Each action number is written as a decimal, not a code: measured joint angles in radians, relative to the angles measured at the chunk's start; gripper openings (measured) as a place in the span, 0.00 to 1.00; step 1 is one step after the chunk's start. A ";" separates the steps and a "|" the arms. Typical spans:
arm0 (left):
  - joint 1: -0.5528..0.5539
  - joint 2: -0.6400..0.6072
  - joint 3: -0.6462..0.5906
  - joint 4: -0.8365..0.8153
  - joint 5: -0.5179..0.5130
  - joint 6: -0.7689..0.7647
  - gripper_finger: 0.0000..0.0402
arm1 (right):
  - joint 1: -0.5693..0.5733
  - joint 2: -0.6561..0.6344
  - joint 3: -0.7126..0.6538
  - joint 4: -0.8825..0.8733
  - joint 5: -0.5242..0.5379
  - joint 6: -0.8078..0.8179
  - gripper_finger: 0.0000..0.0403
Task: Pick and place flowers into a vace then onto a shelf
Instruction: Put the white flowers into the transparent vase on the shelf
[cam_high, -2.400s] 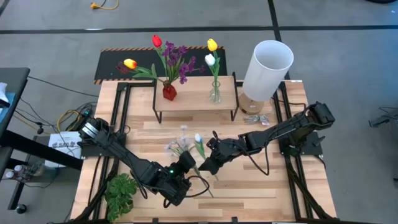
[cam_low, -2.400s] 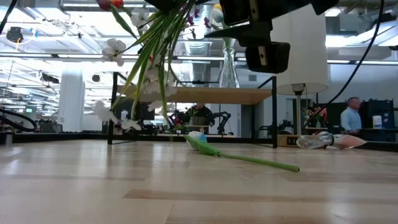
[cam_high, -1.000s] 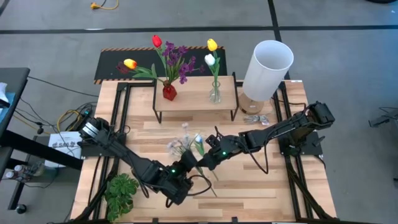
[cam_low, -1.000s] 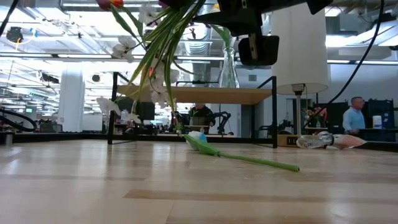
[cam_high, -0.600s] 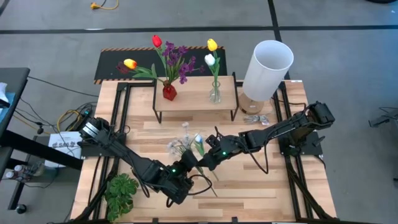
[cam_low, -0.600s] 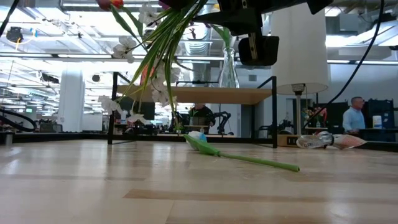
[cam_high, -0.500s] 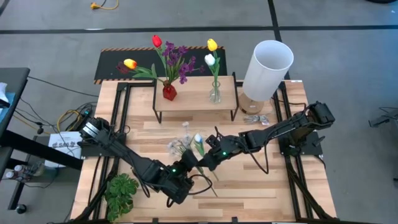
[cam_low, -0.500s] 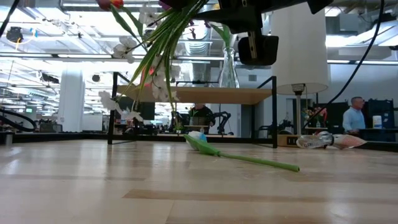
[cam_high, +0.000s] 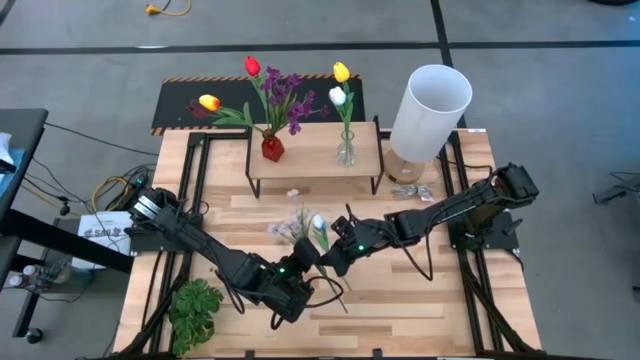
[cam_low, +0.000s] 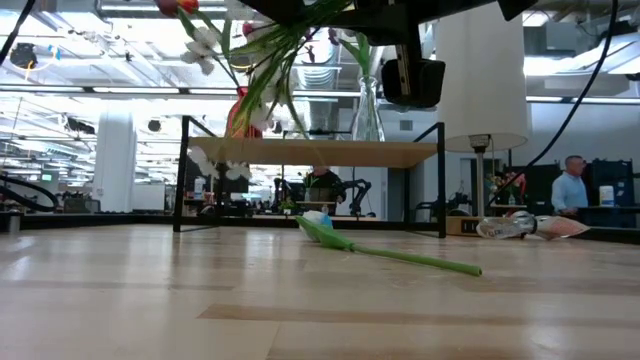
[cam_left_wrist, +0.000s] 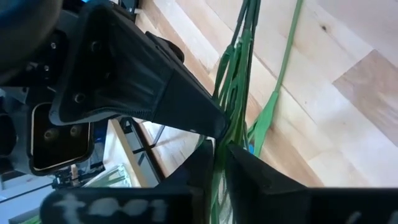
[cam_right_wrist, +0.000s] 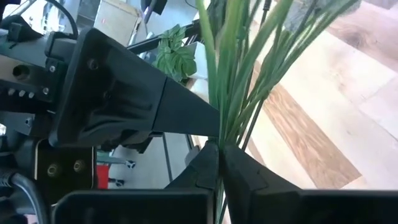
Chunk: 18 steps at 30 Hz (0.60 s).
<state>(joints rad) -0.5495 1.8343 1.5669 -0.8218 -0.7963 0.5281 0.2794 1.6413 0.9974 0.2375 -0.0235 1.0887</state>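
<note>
A bunch of small white blossoms (cam_high: 298, 226) on long green stems is held in the air between both grippers over the table's middle. My left gripper (cam_high: 308, 256) and my right gripper (cam_high: 326, 262) are both shut on its stems, close together. A white tulip (cam_high: 320, 234) lies on the table under them, resting along its stem and head (cam_low: 325, 232). The shelf (cam_high: 315, 162) stands at the far middle. It carries a red vase (cam_high: 272, 148) with purple, red and yellow flowers, and a glass vase (cam_high: 346, 150) with a yellow and a white tulip. My left gripper pinches the bunch's green stems (cam_left_wrist: 222, 134) between its two fingers, which lie across the stems. The bunch is lifted clear of the table, its blossoms pointing toward the far edge. My right gripper pinches the same stems (cam_right_wrist: 227, 127) between its two fingers, next to the left gripper's fingers. It comes from the table's right. The stems fan out beyond the fingers, clear of the table.
A tall white cylinder (cam_high: 430, 110) stands at the far right beside the shelf, with a small crumpled wrapper (cam_high: 408, 190) near its foot. A green leafy plant (cam_high: 195, 305) sits at the near left corner. People show in the room behind the table (cam_low: 568, 180).
The bunch's blossom end has swung up and toward the far edge, while the stems stay in my left gripper and my right gripper has closed on them. My left gripper has shifted a little toward the table's right. The white tulip on the table has not moved.
</note>
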 joint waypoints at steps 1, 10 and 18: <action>0.000 0.000 0.000 0.001 0.003 -0.001 0.08 | 0.000 0.000 0.000 0.000 0.001 -0.002 0.01; 0.000 0.000 0.016 -0.035 -0.049 -0.008 0.27 | -0.001 0.000 0.000 0.007 0.013 -0.025 0.01; -0.002 -0.002 0.095 -0.195 0.065 -0.168 0.37 | -0.001 0.002 0.000 0.000 0.026 -0.027 0.00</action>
<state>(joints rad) -0.5514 1.8328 1.6615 -1.0167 -0.7311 0.3597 0.2787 1.6436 0.9972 0.2380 0.0025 1.0613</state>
